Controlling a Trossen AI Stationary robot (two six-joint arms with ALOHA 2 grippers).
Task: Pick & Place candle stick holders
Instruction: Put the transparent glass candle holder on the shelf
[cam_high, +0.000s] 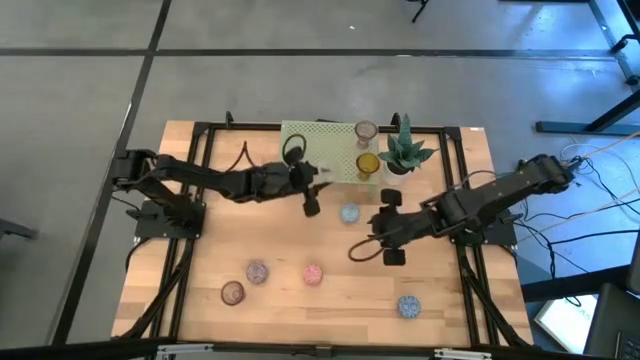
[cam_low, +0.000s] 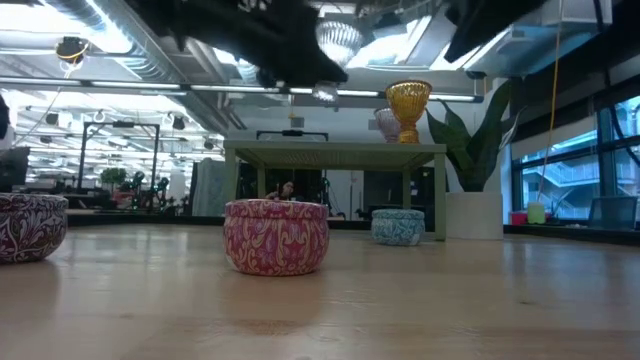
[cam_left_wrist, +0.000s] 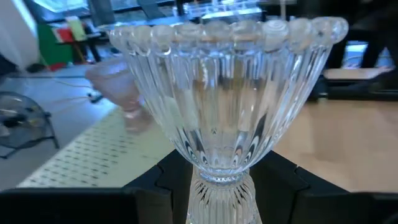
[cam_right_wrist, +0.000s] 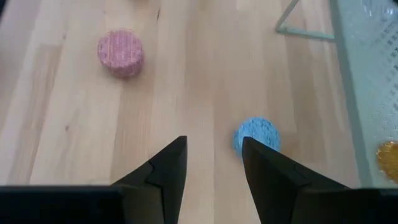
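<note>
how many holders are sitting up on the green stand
2: a brownish-mauve holder at the pale green stand's far edge and an amber holder just nearer. A clear holder held in the left gripper hovers over the stand.

— What sits at the far edge of the light wooden table (cam_high: 330, 300)?

— A pale green perforated metal stand (cam_high: 310, 140), flat-topped on thin legs (in the low view (cam_low: 335, 152) it reads as a small raised shelf). Just beside it, toward the right, stands a spiky green potted plant (cam_high: 405, 150) in a white pot (cam_low: 474, 215).

— And beyond the table?

— Grey floor (cam_high: 300, 30).
</note>
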